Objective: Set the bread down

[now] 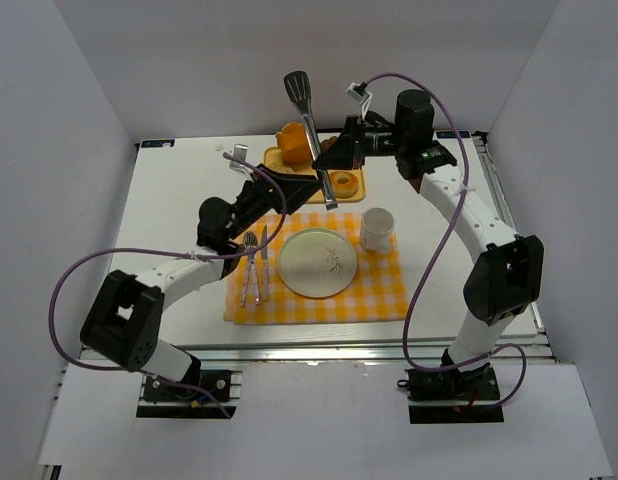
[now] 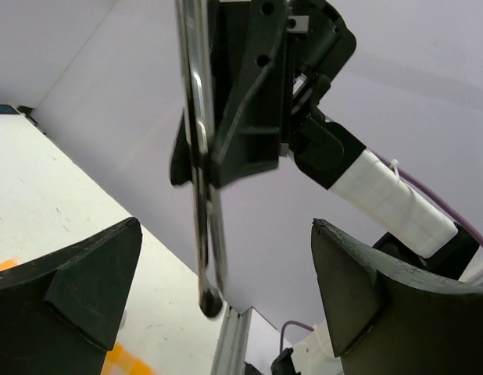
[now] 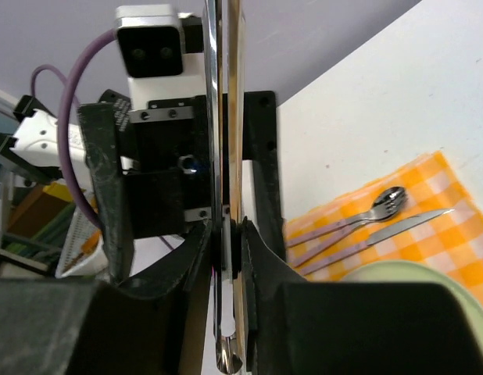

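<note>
**Bread.** No flat tan slice can be made out in any of the three views. Its place relative to either gripper cannot be told. Nothing lies on the plate (image 1: 299,278).

**Right gripper** (image 3: 226,234). It is clenched on a pair of metal tongs (image 1: 311,135), whose two steel blades are pinched flat together between the fingers. It is held above the bench beyond the plate's far rim.

**Tongs.** They are long and narrow, with the broad dark end farthest from the plate. The other end is stopped just short of the plate's far rim.

**Left gripper** (image 2: 226,234). It is released, with the jaws spread wide and nothing between them. It is positioned beyond the plate's far left rim and pointed toward the tongs and the right gripper.

**Orange board** (image 1: 272,157). It is set beyond the plate and partly covered by both grippers. A chunky orange loaf (image 1: 292,138) is carried at its far left and a ring donut (image 1: 341,184) at the side nearest the plate.

**Plate.** It is round and pale green, with a faint mark near its middle.

**Checked cloth** (image 1: 319,305). It is yellow and white and spread beneath the plate.

**Fork** (image 1: 249,265) and **knife** (image 1: 261,262). They are laid side by side on the cloth, just left of the plate.

**White cup** (image 1: 377,228). It is stood upright, just right of the plate's far rim.

**Bench** (image 1: 189,180). It is white, and all of the above is carried on it.
</note>
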Motion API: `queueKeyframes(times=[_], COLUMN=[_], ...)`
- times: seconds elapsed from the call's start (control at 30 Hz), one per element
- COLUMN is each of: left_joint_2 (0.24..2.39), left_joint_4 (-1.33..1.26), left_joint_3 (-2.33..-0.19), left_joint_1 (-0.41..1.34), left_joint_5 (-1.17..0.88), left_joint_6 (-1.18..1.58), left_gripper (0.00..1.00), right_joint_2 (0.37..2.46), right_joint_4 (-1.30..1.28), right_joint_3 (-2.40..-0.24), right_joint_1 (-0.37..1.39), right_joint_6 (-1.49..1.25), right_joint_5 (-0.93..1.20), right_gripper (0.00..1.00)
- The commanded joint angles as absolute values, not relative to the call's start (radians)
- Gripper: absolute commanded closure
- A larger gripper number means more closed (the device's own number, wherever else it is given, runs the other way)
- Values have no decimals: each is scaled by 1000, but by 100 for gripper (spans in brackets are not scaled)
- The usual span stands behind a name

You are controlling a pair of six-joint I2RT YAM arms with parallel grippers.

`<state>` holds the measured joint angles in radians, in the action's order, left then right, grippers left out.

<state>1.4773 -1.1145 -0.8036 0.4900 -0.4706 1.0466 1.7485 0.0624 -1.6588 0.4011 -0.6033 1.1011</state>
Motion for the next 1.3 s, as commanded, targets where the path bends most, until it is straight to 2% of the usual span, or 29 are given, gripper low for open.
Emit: queueKeyframes(times=[0.0, 0.17, 0.47, 0.77, 0.9, 1.0, 1.13, 1.27], left_joint_2=[1368, 1225, 1022, 899, 830, 808, 807, 799], left_joint_4=[-1056, -912, -524, -255, -111, 102, 312, 360], left_joint_3=[-764, -710, -721, -747, -764, -804, -862, -868], left_joint_1=[476, 428, 321, 316, 316, 314, 313, 314], left_joint_5=[-445, -428, -381, -279, -131, -14, 191, 256], left_joint_6=[993, 922, 746, 629, 574, 505, 462, 463], left_gripper=[2, 2, 2, 2, 2, 2, 2, 2], right_joint_2=[1741, 1743, 1773, 1833, 1891, 1934, 1942, 1931], right_joint_4=[8, -67, -248, -501, -621, -722, -753, -779], right_joint_3=[-1736, -1755, -1836, -1942, -2006, -2057, -2023, -1968], right_joint_1=[379, 370, 370, 371, 377, 402, 442, 506], right_joint_6=[-497, -433, -203, 139, 294, 405, 593, 724], right_joint_5=[1074, 1051, 948, 758, 666, 553, 410, 338], right_gripper=[78, 65, 54, 55, 57, 58, 58, 58])
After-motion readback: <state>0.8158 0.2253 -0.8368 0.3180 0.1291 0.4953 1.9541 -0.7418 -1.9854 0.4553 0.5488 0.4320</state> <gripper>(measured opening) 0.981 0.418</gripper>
